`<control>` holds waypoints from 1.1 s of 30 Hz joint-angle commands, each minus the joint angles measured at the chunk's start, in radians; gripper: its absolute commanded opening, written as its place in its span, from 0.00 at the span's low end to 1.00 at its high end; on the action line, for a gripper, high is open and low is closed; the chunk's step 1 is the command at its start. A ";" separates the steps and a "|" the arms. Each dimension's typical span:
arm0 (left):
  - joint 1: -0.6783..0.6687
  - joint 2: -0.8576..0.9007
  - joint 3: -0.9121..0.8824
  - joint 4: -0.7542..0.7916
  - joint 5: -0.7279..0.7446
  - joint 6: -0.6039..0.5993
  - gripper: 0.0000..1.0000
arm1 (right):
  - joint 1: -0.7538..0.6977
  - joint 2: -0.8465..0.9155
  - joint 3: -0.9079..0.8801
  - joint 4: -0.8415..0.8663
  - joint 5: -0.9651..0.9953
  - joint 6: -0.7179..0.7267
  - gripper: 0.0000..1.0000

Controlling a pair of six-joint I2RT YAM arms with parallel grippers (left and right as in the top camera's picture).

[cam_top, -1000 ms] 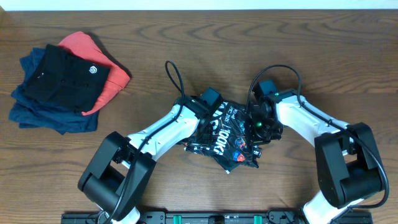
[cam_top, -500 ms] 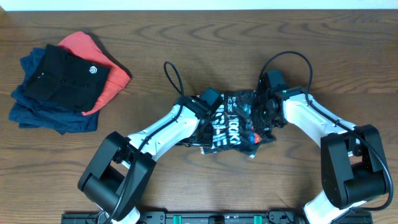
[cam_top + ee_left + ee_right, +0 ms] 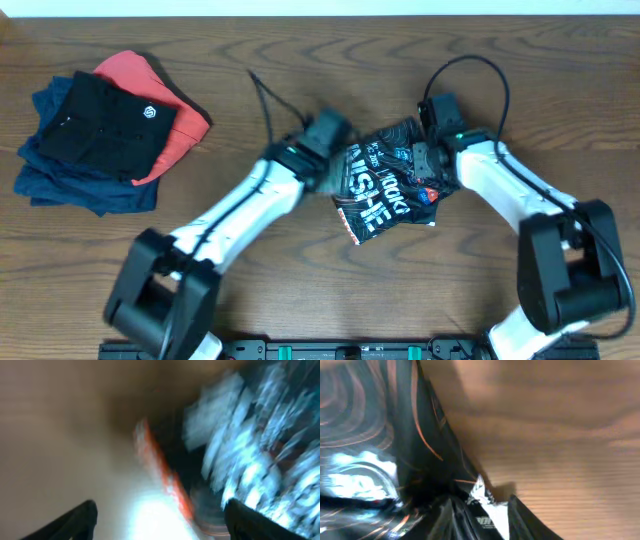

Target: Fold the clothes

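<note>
Left gripper [image 3: 162, 516] stands wide apart: its two dark fingertips [image 3: 81, 519] sit at the bottom corners of its wrist view, clamped on nothing. All else there is smeared by blur; only pale streaks on the right and one orange-red stripe read as the shirt [image 3: 250, 435]. From overhead this gripper is a blurred dark block just beside the shirt's left edge; whether it touches the cloth I cannot tell. Right gripper [image 3: 487, 521] is harder to read: its dark fingers [image 3: 527, 522] merge with the black cloth at the bottom of its wrist view, yet they appear partly apart, a white printed scrap of shirt lying in the gap. Overhead, its tips are hidden under its own wrist at the shirt's right edge.

The shirt [image 3: 385, 185] lies bunched at the middle of the table [image 3: 565, 60], between the two arms: a thin black bundle set askew, big white block lettering across its top face, a small red mark near its right side. Sleeves and collar cannot be made out.

The right wrist view shows fine orange contour lines curving over the black fabric. Only overhead shows the pile of folded garments [image 3: 100, 135] well apart at the table's left end: black with a small white logo on top, coral red and navy beneath.
</note>
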 commanded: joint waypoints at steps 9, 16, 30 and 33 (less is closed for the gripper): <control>0.127 0.144 0.018 0.260 0.149 0.167 0.84 | -0.019 -0.175 0.023 -0.238 -0.280 -0.002 0.25; 0.110 0.234 0.017 0.176 0.206 0.168 0.74 | -0.002 -0.143 -0.131 -0.204 -0.390 0.006 0.15; 0.097 0.237 -0.005 -0.275 0.211 0.043 0.59 | -0.005 -0.142 -0.399 0.288 -0.276 0.002 0.17; 0.071 0.237 -0.005 -0.360 0.236 -0.005 0.59 | -0.008 -0.141 -0.409 0.371 -0.272 -0.030 0.13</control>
